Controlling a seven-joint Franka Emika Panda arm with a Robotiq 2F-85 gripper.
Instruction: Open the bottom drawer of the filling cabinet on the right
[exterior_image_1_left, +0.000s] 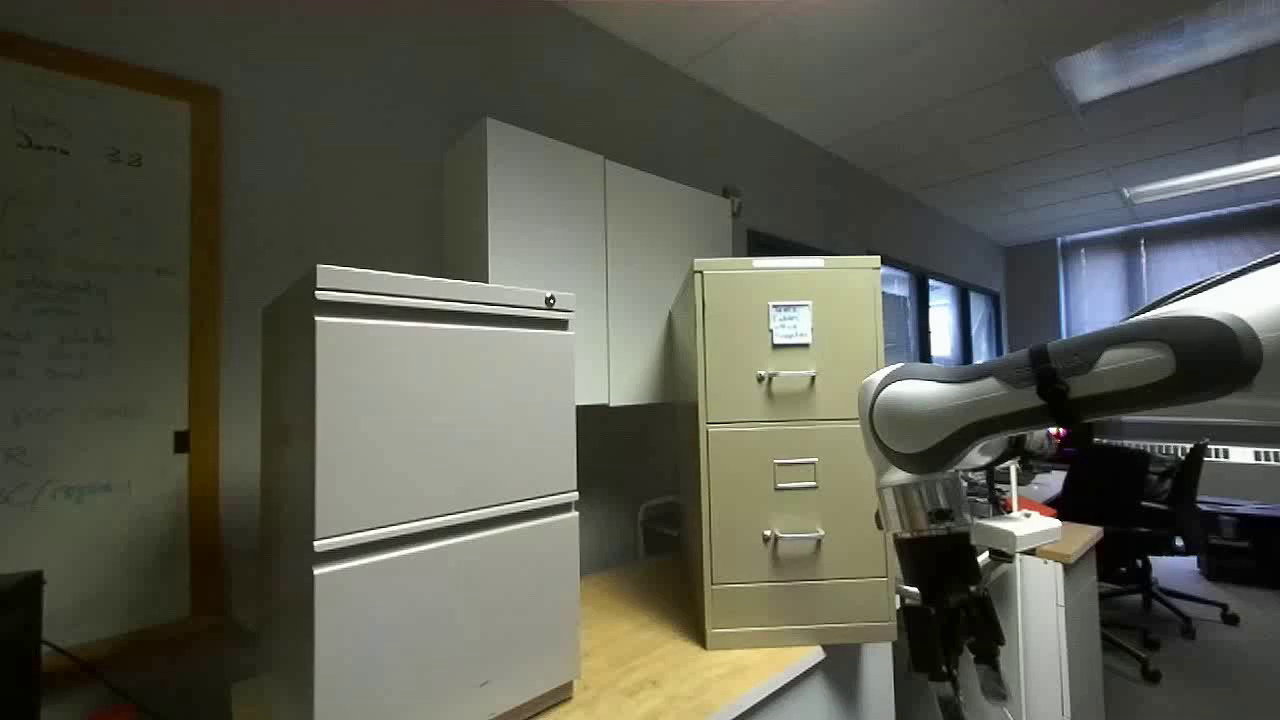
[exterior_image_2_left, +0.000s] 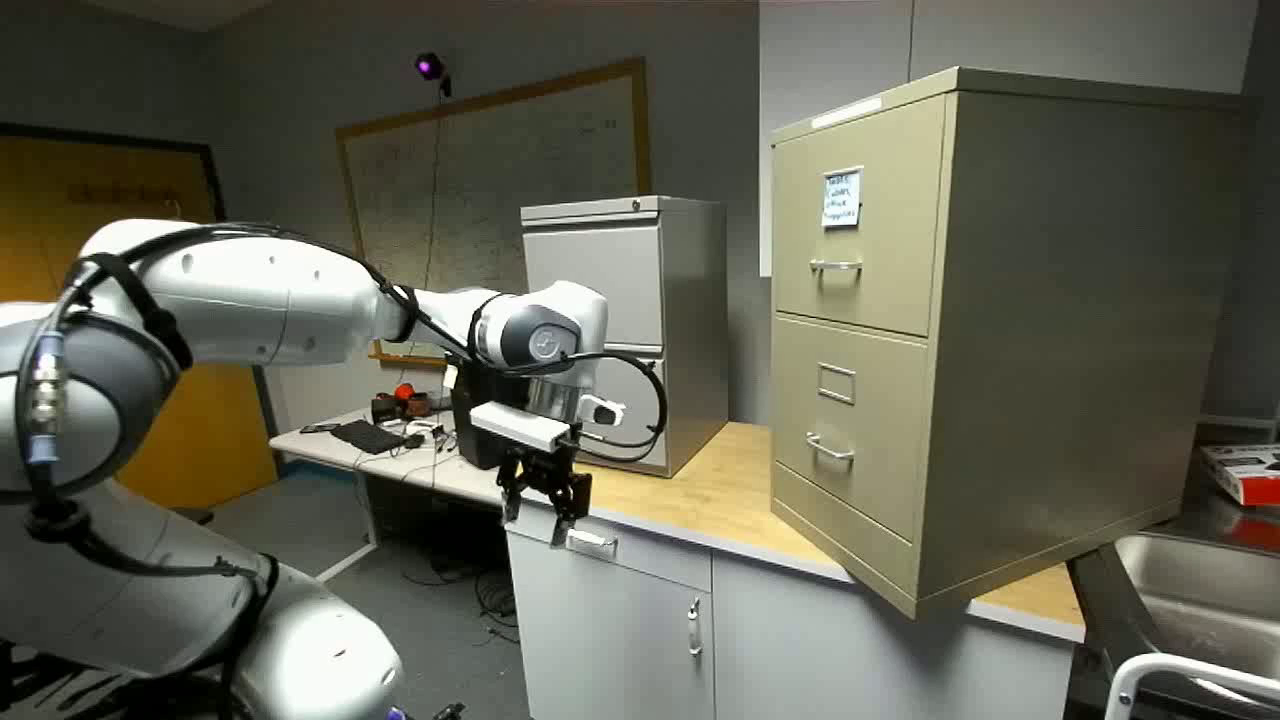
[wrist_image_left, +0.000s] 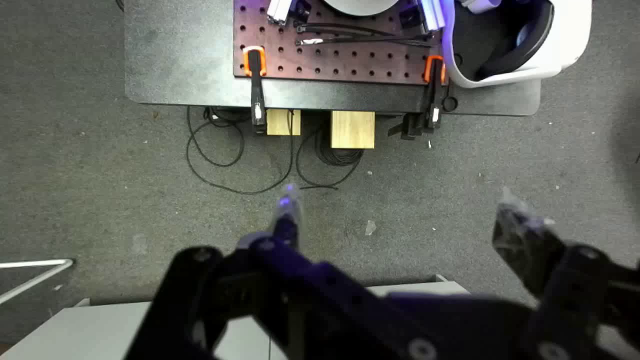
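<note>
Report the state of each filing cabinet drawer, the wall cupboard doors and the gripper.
Tan cabinet's bottom drawer: shut.
Tan cabinet's top drawer: shut.
Gray cabinet's top drawer: shut.
Gray cabinet's bottom drawer: shut.
Wall cupboard doors: shut.
Gripper: open, holding nothing, pointing down.

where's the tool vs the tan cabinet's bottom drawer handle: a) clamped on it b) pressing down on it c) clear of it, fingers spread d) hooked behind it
c, since in an exterior view the tool hangs apart from the bottom drawer handle, and the wrist view shows its fingers spread over the floor.
</note>
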